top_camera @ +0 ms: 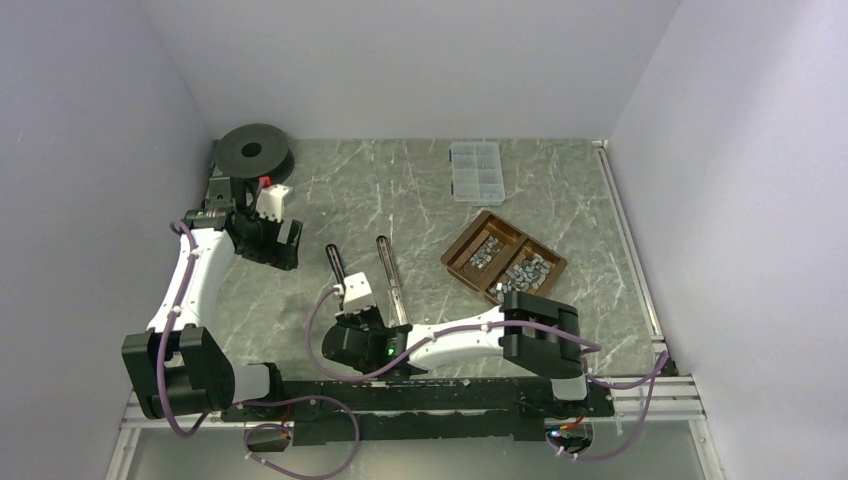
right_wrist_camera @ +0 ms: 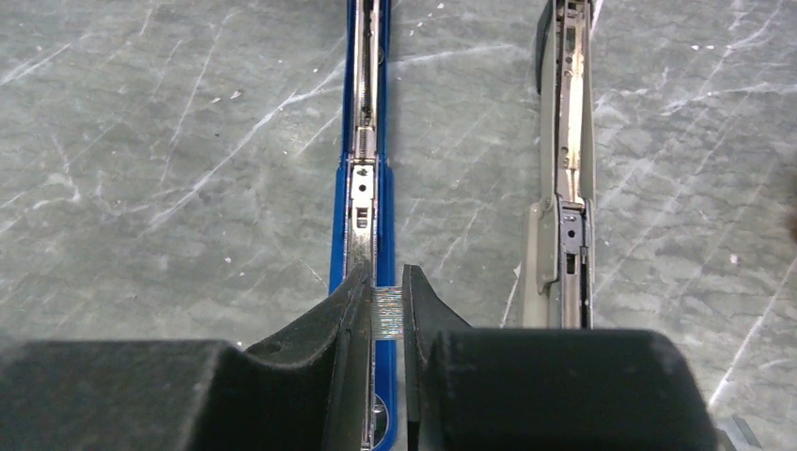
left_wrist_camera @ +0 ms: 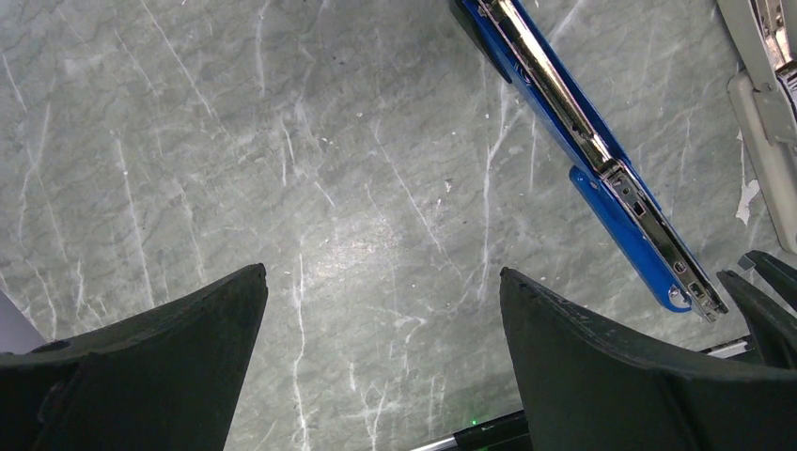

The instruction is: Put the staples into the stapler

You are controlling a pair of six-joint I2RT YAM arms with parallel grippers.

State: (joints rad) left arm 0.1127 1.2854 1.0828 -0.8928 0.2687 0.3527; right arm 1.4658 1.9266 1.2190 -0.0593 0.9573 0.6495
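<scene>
Two staplers lie opened flat side by side on the marble table: a blue stapler (right_wrist_camera: pixel 365 141) (top_camera: pixel 335 262) and a grey stapler (right_wrist_camera: pixel 564 141) (top_camera: pixel 388 270). My right gripper (right_wrist_camera: pixel 385 282) (top_camera: pixel 348 300) is shut on a short shiny staple strip (right_wrist_camera: pixel 387 312), held just over the near end of the blue stapler's metal channel. More staples (top_camera: pixel 505 262) fill a brown two-part tray. My left gripper (left_wrist_camera: pixel 381 272) (top_camera: pixel 288 242) hovers open and holds nothing, left of the blue stapler (left_wrist_camera: pixel 601 160).
The brown tray (top_camera: pixel 458 262) sits right of the staplers. A clear compartment box (top_camera: pixel 475 170) lies at the back. A black spool (top_camera: pixel 255 150) stands in the far left corner. Walls close in on three sides.
</scene>
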